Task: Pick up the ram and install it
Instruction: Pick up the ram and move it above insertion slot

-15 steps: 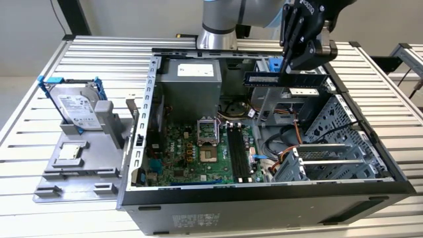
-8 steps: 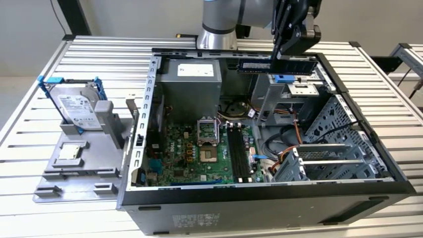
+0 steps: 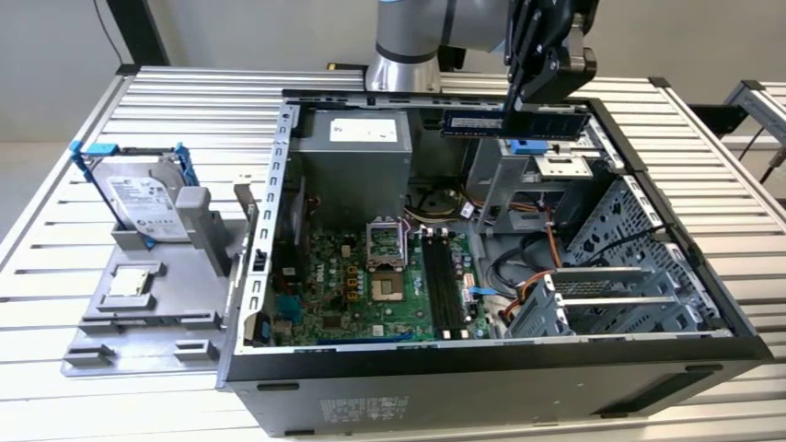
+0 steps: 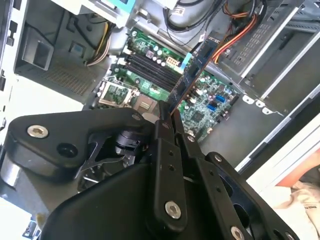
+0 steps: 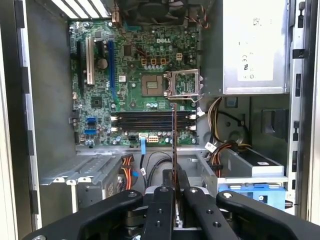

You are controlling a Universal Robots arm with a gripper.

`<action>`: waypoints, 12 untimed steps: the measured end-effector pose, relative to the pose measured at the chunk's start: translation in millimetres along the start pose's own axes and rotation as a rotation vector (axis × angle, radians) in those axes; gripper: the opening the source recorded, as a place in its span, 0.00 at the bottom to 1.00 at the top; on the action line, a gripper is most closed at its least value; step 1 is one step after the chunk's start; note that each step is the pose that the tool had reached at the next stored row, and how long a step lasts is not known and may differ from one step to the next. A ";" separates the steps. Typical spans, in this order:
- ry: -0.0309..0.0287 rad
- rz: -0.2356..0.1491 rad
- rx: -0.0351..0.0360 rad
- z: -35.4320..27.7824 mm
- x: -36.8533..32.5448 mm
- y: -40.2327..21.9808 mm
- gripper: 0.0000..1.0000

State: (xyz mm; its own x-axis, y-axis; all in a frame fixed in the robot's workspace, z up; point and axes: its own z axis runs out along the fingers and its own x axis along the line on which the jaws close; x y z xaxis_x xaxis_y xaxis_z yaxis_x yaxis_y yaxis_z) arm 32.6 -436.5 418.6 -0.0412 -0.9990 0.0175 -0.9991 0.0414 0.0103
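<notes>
The gripper is closed on the blue ram and holds it in the air above the open computer case, high over the motherboard.

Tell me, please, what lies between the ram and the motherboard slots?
Only open air: in the first wrist view the ram, held in the gripper, points edge-on at the slots, and nothing crosses the gap.
</notes>
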 end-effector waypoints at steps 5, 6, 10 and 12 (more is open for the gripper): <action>0.0004 0.000 0.0001 0.1 0.4 0.0 0.00; 0.0007 0.000 0.0001 0.0 0.4 0.0 0.00; 0.0010 0.000 0.0001 0.0 0.8 0.0 0.00; 0.0011 0.000 0.0001 0.0 0.8 0.0 0.00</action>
State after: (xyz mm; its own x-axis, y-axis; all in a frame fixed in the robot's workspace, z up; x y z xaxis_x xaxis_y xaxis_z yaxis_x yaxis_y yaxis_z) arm 32.6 -437.3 418.6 -0.0412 -0.9990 0.0186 -0.9991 0.0414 0.0102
